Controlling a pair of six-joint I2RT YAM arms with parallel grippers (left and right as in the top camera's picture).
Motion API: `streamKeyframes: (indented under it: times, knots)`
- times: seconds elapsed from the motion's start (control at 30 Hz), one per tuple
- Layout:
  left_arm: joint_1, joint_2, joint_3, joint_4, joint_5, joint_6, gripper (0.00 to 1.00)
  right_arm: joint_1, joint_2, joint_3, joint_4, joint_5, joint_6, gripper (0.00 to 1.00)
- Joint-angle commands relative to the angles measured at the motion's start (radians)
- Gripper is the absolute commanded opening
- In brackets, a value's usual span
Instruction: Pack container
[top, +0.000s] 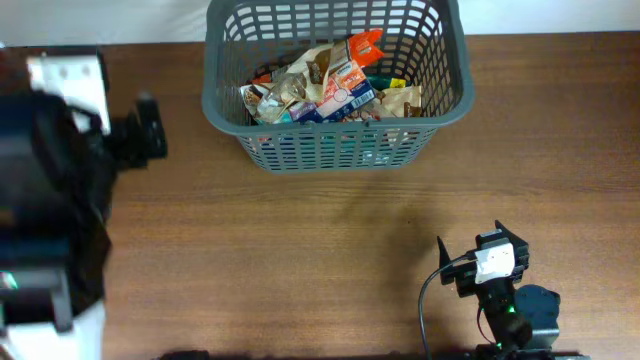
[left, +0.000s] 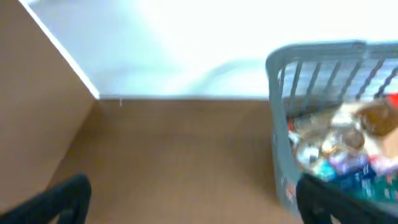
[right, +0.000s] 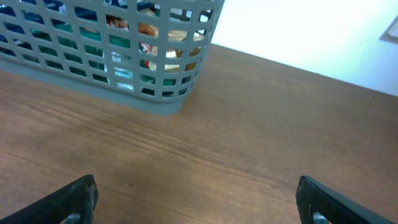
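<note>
The left gripper (left: 194, 202), a black two-finger pincer at the left edge of the brown wood-grain tabletop (top: 300, 250), is hanging released, its two dark fingers (left: 62, 200) standing wide apart with nothing between them and only bare wood showing below. To its right, at the far middle of the table, the large grey plastic basket (top: 335, 150) is sitting upright; it is showing a rectangular shape with rounded corners, a solid smooth rim and walls cut into a lattice of upright slots. Its far edge is reaching past the table's back edge in the overhead view. A heap of crumpled food packets (top: 330, 90) is filling its floor, among them an orange-and-white packet (top: 352, 68) leaning tilted near the top, with brown, silver and teal wrappers around it. Colours of these packets are showing through the slots in the right wrist view. Further right, near the front of the table and well apart from the basket, the right gripper (right: 198, 202) is also holding its black fingers (right: 336, 200) spread and empty above the wood.
</note>
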Motion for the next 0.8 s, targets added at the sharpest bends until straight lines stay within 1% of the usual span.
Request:
streamKeyframes:
  times: [0.0,0.17,0.27,0.4,0.6,0.77]
  knots:
    - [-0.001,-0.183,-0.304,0.161,0.015,-0.003,0.99,-0.006,-0.009,-0.010,0.004,0.013,0.005,0.99]
    - [-0.001,-0.425,-0.687,0.435,0.015,-0.003,0.99,-0.006,-0.009,-0.010,0.004,0.013,0.005,0.99]
    - [-0.001,-0.550,-0.879,0.558,0.015,-0.003,0.99,-0.006,-0.009,-0.010,0.004,0.013,0.005,0.99]
    - [-0.001,-0.715,-1.099,0.668,0.015,-0.003,0.99,-0.006,-0.009,-0.010,0.004,0.013,0.005,0.99]
    - [0.000,-0.888,-1.279,0.709,0.015,-0.003,0.99,-0.006,-0.009,-0.010,0.004,0.013,0.005,0.99]
    - [0.000,-0.993,-1.358,0.710,0.015,-0.003,0.99,-0.006,-0.009,-0.010,0.004,0.013,0.005,0.99]
